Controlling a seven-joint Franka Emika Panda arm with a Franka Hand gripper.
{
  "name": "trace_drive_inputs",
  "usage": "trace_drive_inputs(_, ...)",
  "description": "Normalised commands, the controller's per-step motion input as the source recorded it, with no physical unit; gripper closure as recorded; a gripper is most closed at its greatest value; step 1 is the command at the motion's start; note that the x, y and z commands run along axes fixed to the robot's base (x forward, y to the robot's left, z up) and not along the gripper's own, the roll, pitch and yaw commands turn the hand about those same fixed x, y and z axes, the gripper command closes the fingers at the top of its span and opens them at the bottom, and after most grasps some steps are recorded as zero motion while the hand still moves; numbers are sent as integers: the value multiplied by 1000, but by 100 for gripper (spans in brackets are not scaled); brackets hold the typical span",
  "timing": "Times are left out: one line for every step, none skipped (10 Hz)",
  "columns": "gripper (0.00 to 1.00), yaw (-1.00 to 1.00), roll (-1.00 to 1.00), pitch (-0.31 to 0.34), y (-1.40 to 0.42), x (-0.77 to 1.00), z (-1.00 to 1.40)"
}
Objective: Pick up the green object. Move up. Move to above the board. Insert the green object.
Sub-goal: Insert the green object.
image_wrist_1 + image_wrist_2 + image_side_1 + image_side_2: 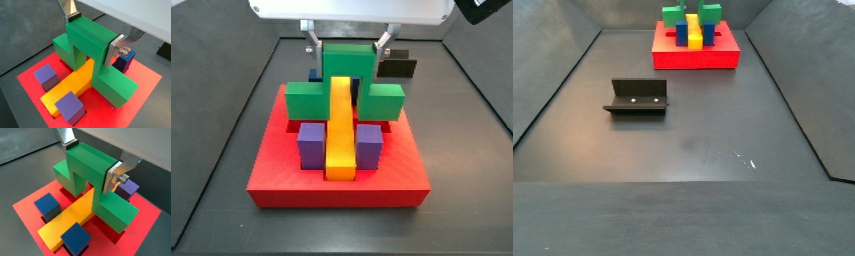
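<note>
The green object (90, 42) is bridge-shaped and is held just above the red board (27, 82), its raised middle cube straddling the long yellow bar (70, 85). Its two lower side cubes hover above the board on either side of the bar. My gripper (91, 34) is directly above the board, with its silver fingers (115, 47) pressed against both sides of the middle cube, shut on it. Both wrist views show this (91, 163). In a side view the gripper (345, 48) clasps the green object (345, 65) at the board's (338, 185) far end.
Two purple blocks (310, 140) (369, 140) flank the yellow bar (339, 130) on the board. A blue block (125, 59) sits behind the green object. The fixture (637, 97) stands on the dark floor away from the board (694, 58). Dark walls enclose the floor.
</note>
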Motion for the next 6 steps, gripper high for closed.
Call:
trace_drive_inputs(100, 89, 14, -16, 0, -171, 0)
trace_drive_inputs(100, 74, 21, -14, 0, -166, 0)
trace_drive_inputs(100, 60, 0, 0, 0, 0, -26)
trace_drive_inputs(100, 37, 0, 0, 0, 9, -46)
trace_drive_inputs(100, 0, 16, 0, 0, 106, -46)
trace_drive_inputs(100, 0, 20, 0, 0, 129, -111)
